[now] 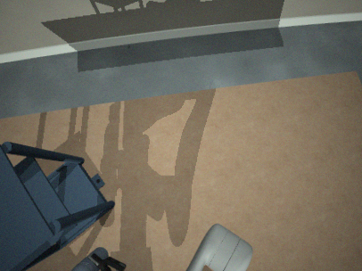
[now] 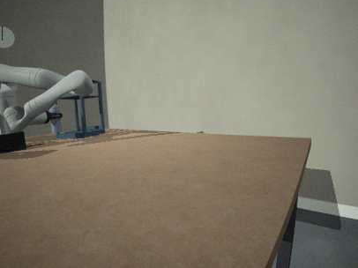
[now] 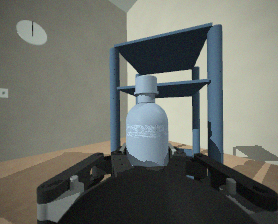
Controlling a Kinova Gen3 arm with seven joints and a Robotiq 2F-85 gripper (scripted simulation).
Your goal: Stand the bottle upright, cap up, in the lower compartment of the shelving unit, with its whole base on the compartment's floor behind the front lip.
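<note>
The brown table (image 2: 176, 192) fills most of the exterior view, its right edge running from the upper right down to the lower middle of the frame, with grey floor beyond it. Everything on it sits far off at the left of that frame; the broad stretch of top from the centre to the right edge is bare.

The white arm (image 2: 53, 91) folds low at the left of the exterior view, its elbow in front of the blue shelving unit (image 2: 100, 104). From above, the unit occupies the lower left corner, its round top rail (image 1: 42, 151) slanting across the frame.

In the wrist view the unit stands straight ahead, four posts and two boards, its open front facing the camera, the right post (image 3: 215, 100) tall in the upper right.

The gripper (image 3: 145, 167) is clenched on the pale bottle (image 3: 145, 135), which is upright with its cap (image 3: 146, 85) on top, centred in the frame and overlapping the opening between the posts. Whether the bottle has crossed the front lip cannot be told.
</note>
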